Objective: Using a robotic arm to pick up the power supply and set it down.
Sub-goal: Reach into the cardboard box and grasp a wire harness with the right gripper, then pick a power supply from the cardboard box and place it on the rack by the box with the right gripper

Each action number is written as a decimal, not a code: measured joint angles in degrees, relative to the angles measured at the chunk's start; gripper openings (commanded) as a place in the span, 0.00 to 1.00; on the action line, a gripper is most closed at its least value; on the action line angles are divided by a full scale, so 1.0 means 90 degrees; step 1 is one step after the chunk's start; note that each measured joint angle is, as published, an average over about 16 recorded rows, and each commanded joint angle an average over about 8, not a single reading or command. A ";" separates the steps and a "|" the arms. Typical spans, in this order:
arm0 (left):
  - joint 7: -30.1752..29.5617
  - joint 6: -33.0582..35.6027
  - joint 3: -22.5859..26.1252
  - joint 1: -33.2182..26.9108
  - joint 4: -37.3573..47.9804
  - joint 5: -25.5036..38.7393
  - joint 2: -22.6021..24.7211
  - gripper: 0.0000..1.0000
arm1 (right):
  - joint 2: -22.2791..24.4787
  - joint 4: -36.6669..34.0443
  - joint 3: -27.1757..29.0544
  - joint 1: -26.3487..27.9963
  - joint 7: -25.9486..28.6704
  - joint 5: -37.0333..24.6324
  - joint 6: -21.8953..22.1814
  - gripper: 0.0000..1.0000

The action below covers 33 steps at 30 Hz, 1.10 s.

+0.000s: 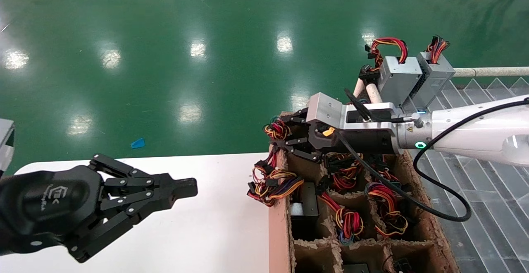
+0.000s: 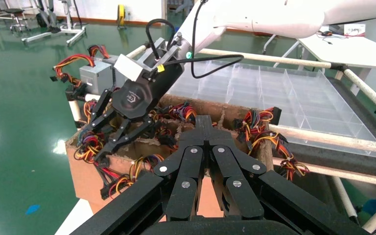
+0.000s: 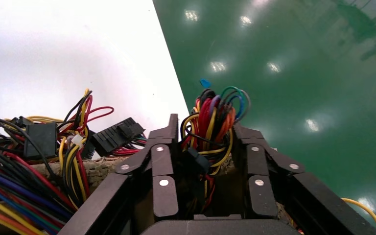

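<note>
My right gripper (image 1: 276, 134) (image 3: 206, 126) is open at the far left corner of the cardboard box (image 1: 278, 227). Its fingers straddle an upright bundle of red, yellow and orange wires (image 3: 214, 113) (image 1: 277, 130). The body of that power supply is hidden down in its compartment. Two silver-grey power supplies (image 1: 399, 79) (image 1: 434, 74) stand on the rack beyond the box, and both also show in the left wrist view. That view shows the right gripper (image 2: 94, 149) over the box corner too. My left gripper (image 1: 189, 187) (image 2: 204, 120) hangs shut and empty over the white table (image 1: 215, 227).
The box is split into compartments full of wire bundles (image 1: 349, 221) and a dark unit (image 1: 304, 207). A clear ribbed tray (image 1: 492, 207) (image 2: 284, 93) lies to the right, framed by pale pipes (image 1: 492, 71). A blue scrap (image 1: 138, 143) lies on the green floor.
</note>
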 measured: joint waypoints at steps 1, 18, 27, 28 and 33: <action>0.0000 0.0000 0.0000 0.0000 0.0000 0.0000 0.0000 0.00 | 0.0008 0.0003 -0.0009 0.0012 -0.0001 -0.0013 -0.0014 0.00; 0.0000 0.0000 0.0000 0.0000 0.0000 0.0000 0.0000 0.00 | 0.0241 0.1001 -0.0347 0.0275 0.0280 -0.0500 -0.0445 0.00; 0.0000 0.0000 0.0000 0.0000 0.0000 0.0000 0.0000 0.00 | 0.0365 0.1992 -0.0561 0.0382 0.0649 -0.0840 -0.0619 0.00; 0.0000 0.0000 0.0000 0.0000 0.0000 0.0000 0.0000 0.00 | 0.0378 0.2101 -0.0576 0.0390 0.0683 -0.0867 -0.0629 0.00; 0.0000 0.0000 0.0000 0.0000 0.0000 0.0000 0.0000 0.00 | 0.0439 0.2581 -0.0639 0.0429 0.0802 -0.0998 -0.0655 0.00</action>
